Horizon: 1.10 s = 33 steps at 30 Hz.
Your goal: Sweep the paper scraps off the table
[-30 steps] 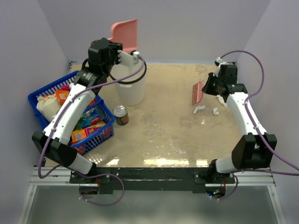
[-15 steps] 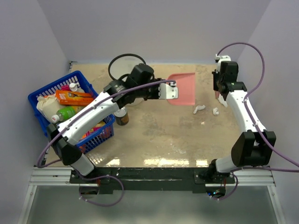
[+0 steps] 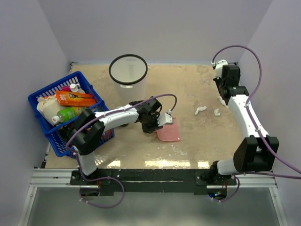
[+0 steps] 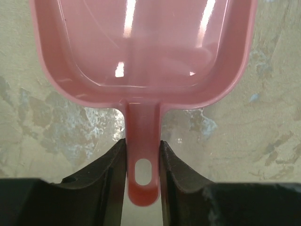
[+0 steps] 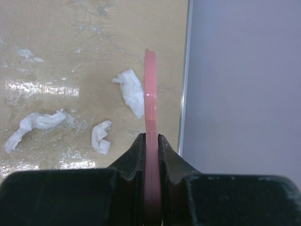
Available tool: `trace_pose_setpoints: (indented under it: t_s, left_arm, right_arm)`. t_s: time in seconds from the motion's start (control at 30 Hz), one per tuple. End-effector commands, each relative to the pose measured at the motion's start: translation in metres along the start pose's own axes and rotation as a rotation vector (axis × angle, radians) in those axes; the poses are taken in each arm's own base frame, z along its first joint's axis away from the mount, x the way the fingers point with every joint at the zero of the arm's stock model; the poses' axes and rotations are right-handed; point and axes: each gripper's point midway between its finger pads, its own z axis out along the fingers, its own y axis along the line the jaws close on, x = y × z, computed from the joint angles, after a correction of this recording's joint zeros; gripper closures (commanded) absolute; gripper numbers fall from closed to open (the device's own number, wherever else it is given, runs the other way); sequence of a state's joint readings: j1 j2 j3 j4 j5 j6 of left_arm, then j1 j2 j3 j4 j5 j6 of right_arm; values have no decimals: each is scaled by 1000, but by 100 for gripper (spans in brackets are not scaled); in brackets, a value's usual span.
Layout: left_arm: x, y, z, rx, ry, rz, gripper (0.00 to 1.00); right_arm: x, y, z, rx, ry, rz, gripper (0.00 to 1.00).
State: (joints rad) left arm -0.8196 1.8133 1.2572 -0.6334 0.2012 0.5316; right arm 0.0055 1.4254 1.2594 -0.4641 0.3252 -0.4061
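Observation:
Three white paper scraps lie on the beige table [image 3: 188, 84] at the right: one [image 3: 201, 110], another [image 3: 217, 112], and a third [image 5: 132, 92] near the edge. The right wrist view shows them left of a thin pink sweeper blade [image 5: 150, 89], seen edge-on. My right gripper [image 5: 150, 141] is shut on that blade and hangs at the far right [image 3: 221, 92], just behind the scraps. My left gripper [image 3: 161, 120] is shut on the handle [image 4: 142, 160] of a pink dustpan [image 3: 168, 132]. The pan lies flat near the front middle, well left of the scraps, and looks empty [image 4: 141, 47].
A white bin with a black rim [image 3: 128, 70] stands at the back left-centre. A blue basket [image 3: 35, 101] full of groceries sits at the left edge. A metal strip [image 5: 184, 94] and the purple wall bound the table close beside the right gripper.
The left arm swung the dustpan from above the bin down to the table's front middle. The right gripper drew back toward the far right edge with the pink blade.

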Motion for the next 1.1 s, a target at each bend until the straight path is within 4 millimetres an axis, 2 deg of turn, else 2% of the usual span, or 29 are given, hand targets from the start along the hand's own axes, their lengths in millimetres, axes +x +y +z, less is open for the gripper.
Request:
trace_pose_setpoints:
  t_s: [0.0, 0.03, 0.17, 0.2, 0.23, 0.37, 0.53, 0.6, 0.77, 0.93, 1.07]
  left_arm:
    - [-39, 16, 11, -51, -176, -38, 76]
    - [-40, 15, 13, -45, -185, -32, 68]
    - [-44, 18, 19, -42, -230, -5, 54]
    - [-43, 19, 19, -43, -236, 0, 52]
    - [-39, 17, 22, -38, -232, 17, 48]
    - [-35, 21, 25, 0, -254, 21, 44]
    - [-31, 35, 18, 4, -319, 34, 43]
    - [-29, 34, 16, 34, -343, 38, 47]
    - [-23, 28, 19, 63, -338, 48, 55]
    - [-21, 22, 20, 71, -329, 50, 73]
    - [-23, 22, 21, 70, -330, 42, 86]
  right_arm:
    - [-2, -10, -5, 28, -22, -65, 100]
    - [-1, -2, 0, -8, -16, -77, 100]
    - [3, 6, 10, -37, 19, -83, 100]
    - [1, 5, 11, -32, 12, -76, 100]
    - [7, -5, 15, -12, 28, -52, 100]
    - [12, -6, 23, -31, 58, 32, 100]
    - [19, -6, 23, -50, 73, 16, 100]
    - [28, -7, 29, -42, 96, 6, 100]
    - [28, -7, 45, -40, 115, 10, 100]
    - [36, 5, 65, -75, 143, -8, 100]
    - [38, 18, 74, -127, 160, -3, 100]
